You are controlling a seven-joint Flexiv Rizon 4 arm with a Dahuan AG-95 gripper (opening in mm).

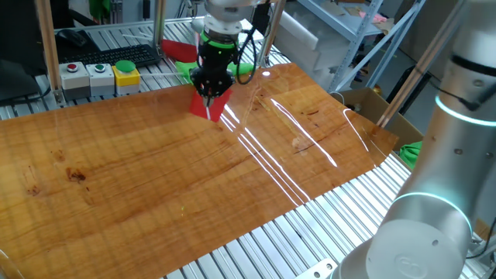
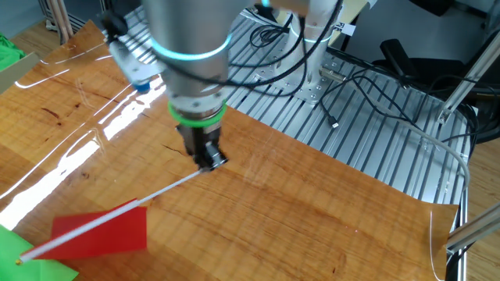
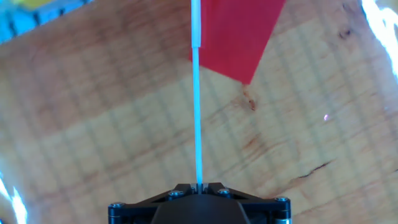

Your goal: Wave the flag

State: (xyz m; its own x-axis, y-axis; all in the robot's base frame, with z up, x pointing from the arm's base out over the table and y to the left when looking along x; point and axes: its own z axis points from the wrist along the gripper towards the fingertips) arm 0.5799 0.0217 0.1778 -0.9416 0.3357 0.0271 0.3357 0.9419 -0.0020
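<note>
The flag (image 2: 101,230) is a red cloth pennant on a thin white stick. In the other fixed view it slants from the frame's centre to the lower left, cloth at the far end.

flag (image 2: 101,232) in jaws, above table (image 2: 312,211) | button box (image 1: 101,77) behind table

two raised fixed views from opposite table sides, close hand view downward, all sharing the flag (image 2: 101,230)

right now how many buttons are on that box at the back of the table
3, side by side on the box behind the table's far edge: a red button, a green button, another green button on a yellow housing. None looks hidden.
</note>
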